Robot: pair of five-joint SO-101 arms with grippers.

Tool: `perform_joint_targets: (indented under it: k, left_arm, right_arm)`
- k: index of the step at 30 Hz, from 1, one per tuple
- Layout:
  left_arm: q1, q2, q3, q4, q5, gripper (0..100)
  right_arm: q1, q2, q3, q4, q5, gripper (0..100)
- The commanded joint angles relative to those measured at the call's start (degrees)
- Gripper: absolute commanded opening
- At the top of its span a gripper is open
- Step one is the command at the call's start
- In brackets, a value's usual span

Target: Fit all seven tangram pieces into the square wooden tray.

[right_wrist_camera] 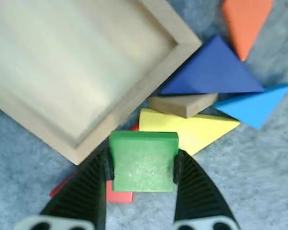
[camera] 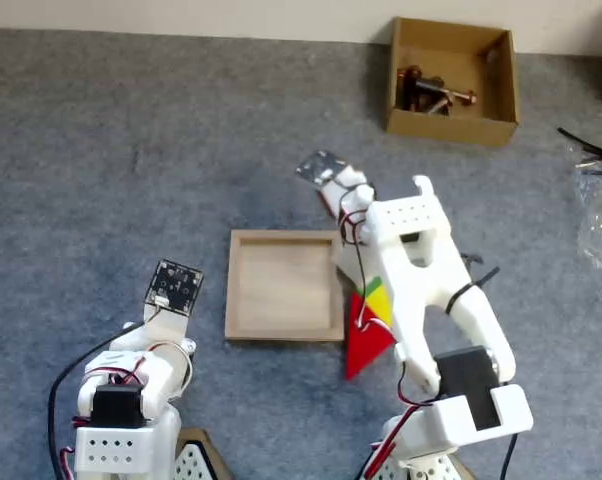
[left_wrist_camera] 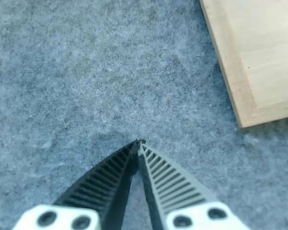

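Right gripper (right_wrist_camera: 143, 160) clamped the green piece (right_wrist_camera: 144, 167) at lower centre, beside the wooden tray (right_wrist_camera: 77, 62); left gripper (left_wrist_camera: 139, 143) sat closed, empty, over the worktop (left_wrist_camera: 86, 72).

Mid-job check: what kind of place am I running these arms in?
Probably a lab or hobby workbench: a grey felt-like mat as the work surface, a cardboard box of odds and ends at the far edge, loose black cables nearby.

Looks bright and even all over. Soft, faint shadows by the near side of the wooden tray (camera: 233, 290) and under the left gripper (left_wrist_camera: 140, 143).
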Motion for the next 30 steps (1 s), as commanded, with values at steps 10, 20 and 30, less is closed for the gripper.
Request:
perform_joint_targets:
  k: [10, 20, 30]
  left_arm:
    - [-0.2, -0.4, 1.2, 0.3, 0.4, 1]
    - [-0.2, -0.4, 1.2, 0.3, 0.4, 1]
    - [-0.2, -0.4, 1.2, 0.3, 0.4, 1]
  right_arm:
    - [-10.1, -0.7, -2.2, -6.3, -5.9, 0.5]
    - [-13.9, -0.7, 4.9, -15.6, -5.9, 0.5]
    - [-16.6, -0.7, 7.5, -18.8, -5.9, 0.5]
